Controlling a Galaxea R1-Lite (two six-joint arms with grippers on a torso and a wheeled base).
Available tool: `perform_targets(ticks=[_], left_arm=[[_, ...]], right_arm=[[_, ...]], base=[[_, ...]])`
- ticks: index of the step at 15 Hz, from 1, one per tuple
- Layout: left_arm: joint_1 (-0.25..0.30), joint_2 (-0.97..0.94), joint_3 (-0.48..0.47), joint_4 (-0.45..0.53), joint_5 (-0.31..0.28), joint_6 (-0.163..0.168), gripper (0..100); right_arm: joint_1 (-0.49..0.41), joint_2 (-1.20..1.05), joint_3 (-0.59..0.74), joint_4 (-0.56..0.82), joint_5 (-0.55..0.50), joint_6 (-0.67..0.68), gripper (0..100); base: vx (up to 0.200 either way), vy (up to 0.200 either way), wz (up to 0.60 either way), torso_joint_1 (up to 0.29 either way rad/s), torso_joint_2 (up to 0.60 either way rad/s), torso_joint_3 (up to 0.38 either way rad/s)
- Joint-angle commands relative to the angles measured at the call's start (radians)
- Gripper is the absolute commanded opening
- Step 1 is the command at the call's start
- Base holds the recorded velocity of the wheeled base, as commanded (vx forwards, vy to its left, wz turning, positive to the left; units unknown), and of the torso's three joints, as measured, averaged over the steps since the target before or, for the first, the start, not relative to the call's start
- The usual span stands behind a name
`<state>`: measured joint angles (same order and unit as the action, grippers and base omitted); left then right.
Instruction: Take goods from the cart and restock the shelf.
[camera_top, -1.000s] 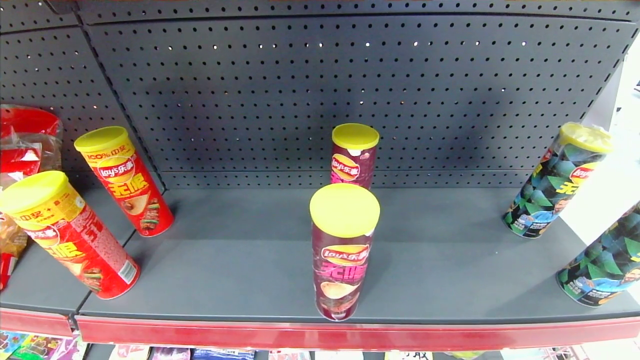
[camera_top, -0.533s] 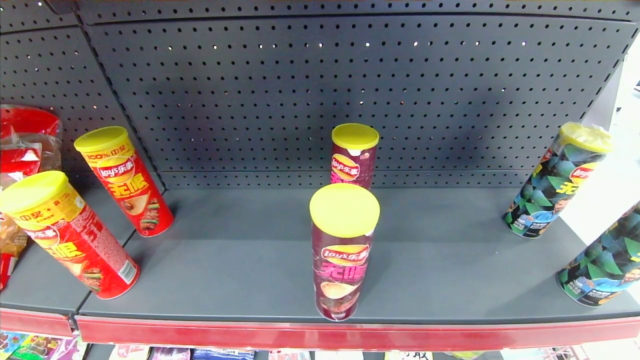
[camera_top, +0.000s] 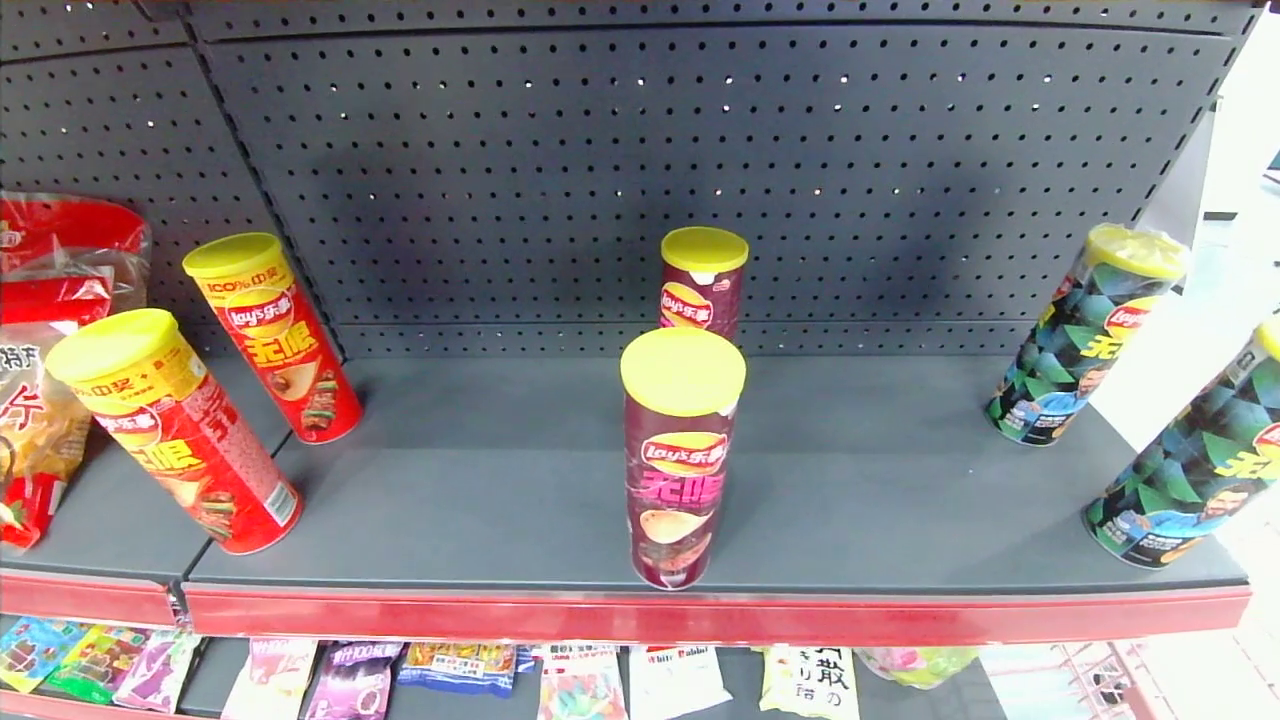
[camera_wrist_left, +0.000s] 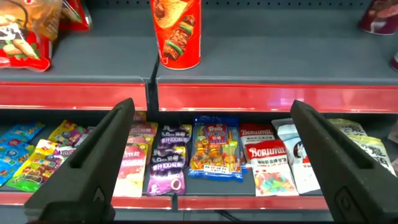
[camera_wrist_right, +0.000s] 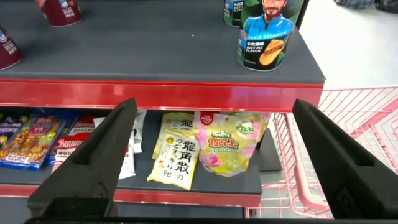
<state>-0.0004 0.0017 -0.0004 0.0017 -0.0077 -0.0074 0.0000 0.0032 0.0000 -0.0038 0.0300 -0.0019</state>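
Restocking looks barely begun: the shelf carries six chip cans with wide bare stretches between. Left tool and right tool hang spread open, empty, before its front edge; pink wire past its right end is probably the cart

The right gripper hangs spread wide before the red-edged shelf. A dark can stands on it. Snack bags lie beneath.

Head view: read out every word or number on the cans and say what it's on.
I place print but don't quote it.
Red cans: round logo, big yellow characters.
Maroon cans: round logo, pink characters.
Green cans: logo, yellow characters.
Bags below: mostly too small to read.
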Motion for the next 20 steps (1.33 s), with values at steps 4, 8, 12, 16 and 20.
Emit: perform_targets(ticks=[4, 8, 12, 16, 20], left_arm=[[-0.001, 0.001, 0.0, 0.0, 0.0, 0.0, 100], [-0.001, 0.001, 0.0, 0.0, 0.0, 0.0, 100], [0.0, 0.001, 0.0, 0.0, 0.0, 0.0, 100], [0.0, 0.001, 0.0, 0.0, 0.0, 0.0, 100], [-0.001, 0.001, 0.0, 0.0, 0.0, 0.0, 100]], right_arm=[[0.0, -0.002, 0.0, -0.001, 0.002, -0.001, 100], [0.0, -0.002, 0.0, -0.001, 0.002, -0.001, 100], [0.0, -0.002, 0.0, -0.001, 0.002, -0.001, 100], [0.0, -0.002, 0.0, -0.001, 0.002, 0.003, 100], [0.0, -0.002, 0.0, -0.001, 0.002, 0.003, 100]], base=[[0.0, 0.0, 0.0, 0.0, 0.0, 0.0], [0.0, 0.0, 0.0, 0.0, 0.0, 0.0], [0.0, 0.0, 0.0, 0.0, 0.0, 0.0], [0.0, 0.0, 0.0, 0.0, 0.0, 0.0], [0.0, 0.0, 0.0, 0.0, 0.0, 0.0]])
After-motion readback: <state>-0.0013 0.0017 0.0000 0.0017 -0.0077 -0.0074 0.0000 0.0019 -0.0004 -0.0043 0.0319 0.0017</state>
